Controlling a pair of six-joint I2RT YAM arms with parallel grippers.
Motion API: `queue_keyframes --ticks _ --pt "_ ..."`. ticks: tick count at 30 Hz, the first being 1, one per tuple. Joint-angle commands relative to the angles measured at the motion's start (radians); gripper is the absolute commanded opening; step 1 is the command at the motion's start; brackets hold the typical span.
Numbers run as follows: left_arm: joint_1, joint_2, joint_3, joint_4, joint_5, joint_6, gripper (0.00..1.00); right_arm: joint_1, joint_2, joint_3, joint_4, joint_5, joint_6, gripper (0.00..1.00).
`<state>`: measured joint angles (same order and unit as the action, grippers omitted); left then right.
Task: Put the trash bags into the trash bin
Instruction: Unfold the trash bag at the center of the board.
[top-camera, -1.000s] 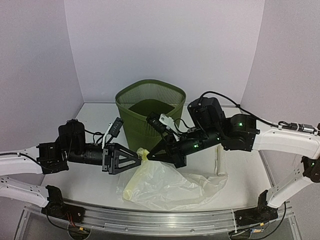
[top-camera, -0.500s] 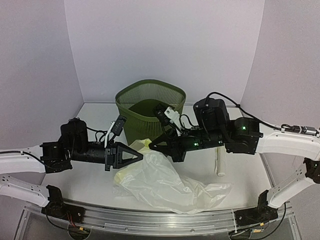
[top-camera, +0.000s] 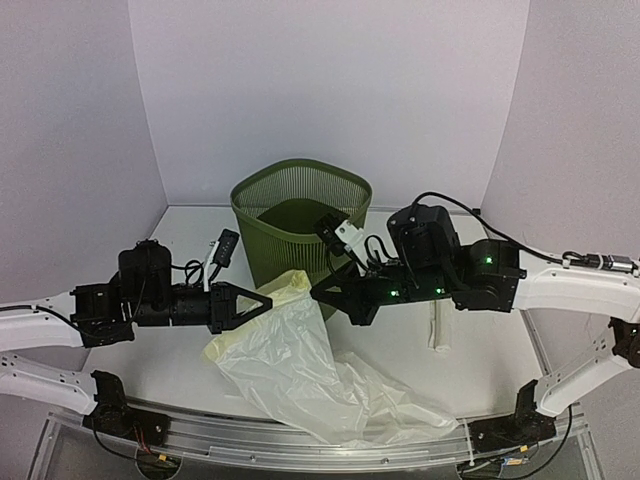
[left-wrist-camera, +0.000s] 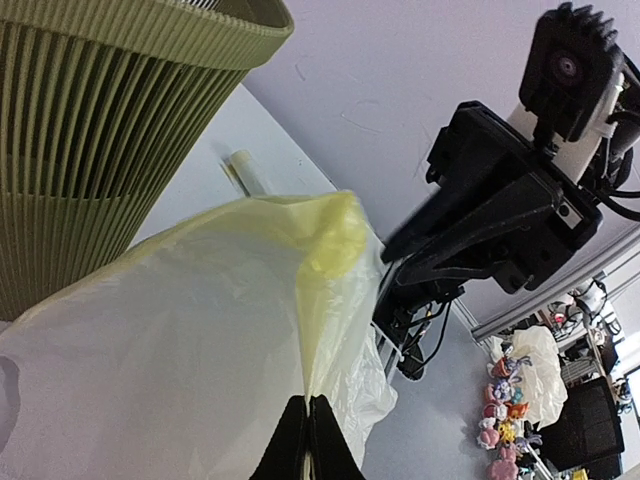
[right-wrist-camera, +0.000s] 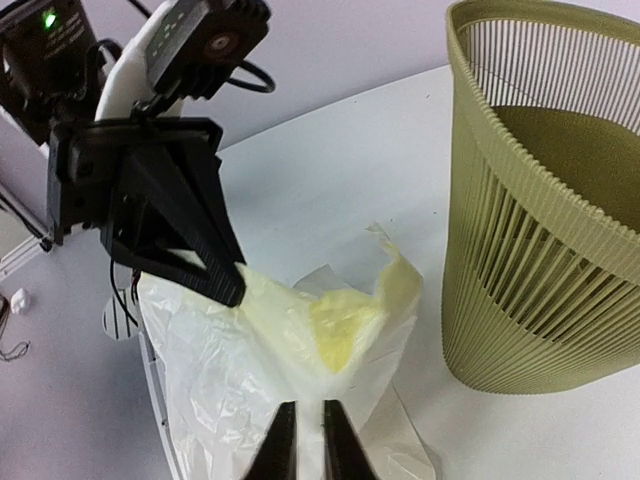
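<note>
The trash bag (top-camera: 300, 360), a thin pale yellowish film, hangs bunched at its top between my two grippers and spreads down to the table's front edge. My left gripper (top-camera: 268, 304) is shut on the bag's edge; the film (left-wrist-camera: 180, 330) runs straight into its closed tips (left-wrist-camera: 307, 400). My right gripper (top-camera: 318, 290) faces it from the right. Its jaws (right-wrist-camera: 305, 405) stand a narrow gap apart, with bag film (right-wrist-camera: 250, 350) showing in the gap. The olive-green trash bin (top-camera: 300, 215) stands upright just behind both grippers, its slatted wall (right-wrist-camera: 540, 250) behind the bag's top.
A white roll (top-camera: 437, 325) lies on the table right of the bin, behind the right arm. An aluminium rail (top-camera: 300, 440) runs along the near table edge, and the bag's lower end drapes over it. Pale walls close in the back and both sides.
The left gripper went from open to shut on the bag's edge. The bag's top rose and its body stretched toward the front. The right jaws have just parted slightly.
</note>
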<state>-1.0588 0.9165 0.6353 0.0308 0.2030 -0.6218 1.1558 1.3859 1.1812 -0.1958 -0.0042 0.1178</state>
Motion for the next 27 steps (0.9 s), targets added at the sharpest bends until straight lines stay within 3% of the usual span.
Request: queue_keyframes --ticks 1,3,5,8,10,11,12,14,15,23,27 --pt "0.003 -0.018 0.035 -0.025 -0.041 -0.012 0.0 -0.001 0.015 0.002 -0.048 -0.131 -0.011 0.0" --pt "0.003 -0.017 0.034 -0.018 -0.021 -0.004 0.0 -0.001 0.032 0.009 -0.048 -0.138 0.0 0.15" --pt "0.003 -0.009 0.037 -0.012 -0.009 -0.005 0.0 -0.002 0.056 0.023 -0.047 -0.148 0.017 0.45" --pt "0.003 0.02 0.052 -0.016 -0.012 -0.015 0.0 -0.001 0.117 0.057 -0.047 -0.207 0.026 0.55" --pt "0.003 0.041 0.06 -0.015 -0.001 -0.021 0.0 -0.002 0.17 0.091 -0.048 -0.24 0.035 0.53" --pt "0.003 0.053 0.064 -0.014 0.007 -0.022 0.0 -0.001 0.195 0.107 -0.049 -0.238 0.039 0.45" --pt "0.003 0.062 0.067 -0.015 0.013 -0.023 0.0 -0.001 0.212 0.118 -0.049 -0.232 0.04 0.35" --pt "0.003 0.078 0.075 -0.022 0.005 -0.029 0.0 -0.001 0.223 0.125 -0.048 -0.19 0.046 0.05" --pt "0.003 0.082 0.078 -0.042 -0.003 -0.032 0.0 -0.002 0.217 0.12 -0.047 -0.167 0.047 0.0" --pt "0.003 0.03 0.074 -0.229 -0.193 -0.123 0.0 -0.008 0.089 -0.009 -0.057 0.1 0.13 0.0" --pt "0.003 -0.012 0.061 -0.321 -0.246 -0.177 0.0 -0.043 0.031 -0.059 -0.079 0.139 0.192 0.0"
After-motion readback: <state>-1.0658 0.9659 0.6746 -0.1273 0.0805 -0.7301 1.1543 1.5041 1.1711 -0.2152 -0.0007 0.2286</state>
